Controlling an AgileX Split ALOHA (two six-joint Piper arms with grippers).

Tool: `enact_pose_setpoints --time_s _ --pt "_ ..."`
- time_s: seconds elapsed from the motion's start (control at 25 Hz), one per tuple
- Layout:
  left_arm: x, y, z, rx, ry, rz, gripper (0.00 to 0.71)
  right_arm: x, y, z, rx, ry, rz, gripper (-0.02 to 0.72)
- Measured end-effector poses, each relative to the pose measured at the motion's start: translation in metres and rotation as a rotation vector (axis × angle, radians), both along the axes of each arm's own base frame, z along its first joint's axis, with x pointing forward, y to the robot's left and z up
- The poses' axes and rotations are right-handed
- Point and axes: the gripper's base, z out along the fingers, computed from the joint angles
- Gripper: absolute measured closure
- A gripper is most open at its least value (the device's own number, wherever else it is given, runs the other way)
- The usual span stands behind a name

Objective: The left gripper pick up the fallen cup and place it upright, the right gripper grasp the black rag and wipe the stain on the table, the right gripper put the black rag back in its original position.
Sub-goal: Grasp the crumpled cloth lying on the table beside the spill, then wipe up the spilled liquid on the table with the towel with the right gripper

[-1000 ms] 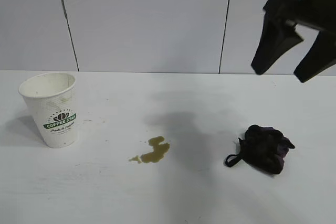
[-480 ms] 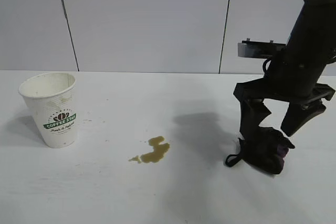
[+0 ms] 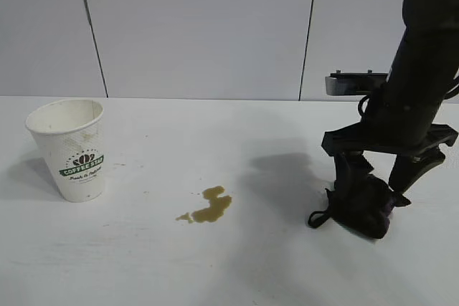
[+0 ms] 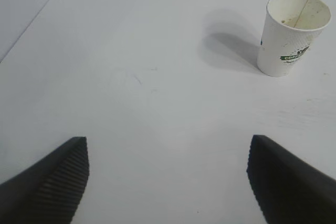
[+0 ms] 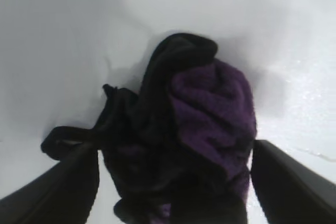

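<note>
The white cup (image 3: 72, 152) with the green COFFEE logo stands upright at the left of the table (image 3: 179, 270); it also shows in the left wrist view (image 4: 291, 35). The olive-brown stain (image 3: 209, 206) lies mid-table. The black rag (image 3: 362, 211) with purple patches lies at the right. My right gripper (image 3: 373, 188) is down over it, open, with one finger on each side of the rag (image 5: 189, 129) and close to the tabletop. My left gripper (image 4: 167, 150) is open and empty above bare table, away from the cup; it is out of the exterior view.
A grey panelled wall (image 3: 201, 26) runs along the table's far edge. The rag's thin loop (image 3: 319, 216) sticks out toward the stain. Bare tabletop lies between cup, stain and rag.
My right gripper has come down from the upper right onto the rag and now straddles it, a little lower than half a second ago. Cup, stain and rag have not moved.
</note>
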Motion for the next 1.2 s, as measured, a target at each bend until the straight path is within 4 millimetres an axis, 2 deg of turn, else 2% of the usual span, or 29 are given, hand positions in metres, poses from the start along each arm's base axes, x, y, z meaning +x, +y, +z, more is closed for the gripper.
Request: enact_pose_setpoints --time_s 0.12,0.32,0.4,0.56,0.68,0.8,1.2 --pt "0.0 0.0 0.0 0.0 0.0 0.0 0.116 0.0 0.0 0.0 0.0 0.0 -0.011 0.299" --pt "0.0 0.0 0.0 0.0 0.0 0.0 0.116 0.0 0.001 0.0 0.013 0.002 -0.026 0.597" --pt "0.0 0.0 0.0 0.0 0.0 0.0 0.116 0.0 0.002 0.0 0.032 0.009 -0.042 0.648" --pt "0.0 0.0 0.0 0.0 0.0 0.0 0.116 -0.002 0.008 0.01 0.11 -0.002 -0.071 0.659" --pt "0.0 0.0 0.0 0.0 0.0 0.0 0.116 -0.003 0.017 0.032 0.205 -0.058 -0.062 0.659" --pt "0.0 0.0 0.0 0.0 0.0 0.0 0.116 -0.007 0.034 0.053 0.292 -0.127 -0.036 0.659" --pt "0.0 0.0 0.0 0.0 0.0 0.0 0.116 -0.031 0.125 0.062 0.374 -0.278 0.152 0.659"
